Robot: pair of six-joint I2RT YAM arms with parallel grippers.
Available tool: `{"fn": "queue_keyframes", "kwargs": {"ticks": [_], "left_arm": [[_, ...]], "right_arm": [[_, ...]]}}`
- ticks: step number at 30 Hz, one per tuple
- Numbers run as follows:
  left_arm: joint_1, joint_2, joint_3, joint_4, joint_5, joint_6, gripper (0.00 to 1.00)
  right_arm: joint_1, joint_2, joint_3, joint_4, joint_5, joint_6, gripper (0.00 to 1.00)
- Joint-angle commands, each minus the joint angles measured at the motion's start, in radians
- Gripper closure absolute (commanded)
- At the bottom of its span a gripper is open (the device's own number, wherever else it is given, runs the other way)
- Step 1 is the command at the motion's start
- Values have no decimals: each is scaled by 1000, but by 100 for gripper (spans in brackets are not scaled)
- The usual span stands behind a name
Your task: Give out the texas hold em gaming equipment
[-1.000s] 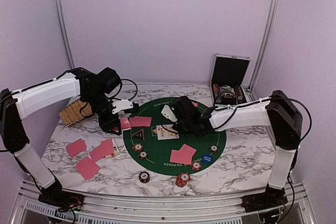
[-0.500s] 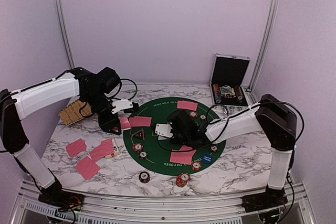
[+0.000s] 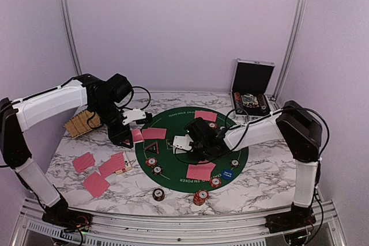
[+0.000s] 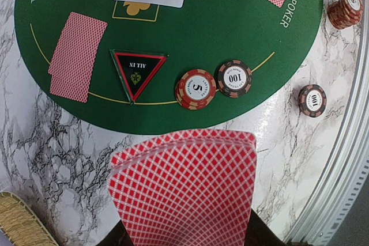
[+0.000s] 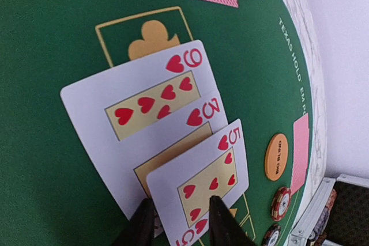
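The right hand [image 5: 181, 226], fingers spread astride the five of hearts [image 5: 199, 180] at the centre of the green mat [image 5: 52, 159], could drag the three overlapping face-up cards [image 5: 150, 105] askew as it leaves. The left hand [image 3: 128, 135], at the mat's left edge, pinches a fan of red-backed cards [image 4: 184, 188] that might slip. One black triangle [image 4: 137, 68], one orange disc [image 5: 277, 156] and one blue disc [image 3: 228, 173] lie on the mat.

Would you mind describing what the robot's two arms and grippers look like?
Both the left arm and right arm have white shells on the long links, black joints and loose black cables. The left gripper and right gripper are black with a white part; the right's fingers are dark.
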Motion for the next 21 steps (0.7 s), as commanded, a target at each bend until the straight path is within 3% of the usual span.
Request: {"fn": "queue_keyframes", "kwargs": {"ticks": [1, 6, 13, 14, 16, 19, 21], "left_arm": [[5, -23, 21, -13, 13, -4, 48], [5, -22, 22, -14, 12, -3, 48], [5, -25, 18, -16, 14, 1, 48], [5, -24, 18, -16, 15, 1, 48], [5, -23, 19, -15, 20, 1, 48], [5, -28, 22, -17, 23, 4, 48], [5, -34, 22, -16, 26, 8, 48]], "right_arm": [[-25, -18, 45, -68, -59, 78, 59], [-47, -81, 68, -59, -103, 137, 49], [-74, -190, 71, -94, -162, 198, 25], [-80, -211, 75, -88, -173, 226, 7], [-102, -265, 80, -54, -213, 310, 1], [-169, -343, 77, 28, -431, 512, 1], [-247, -360, 68, 87, -726, 629, 1]]}}
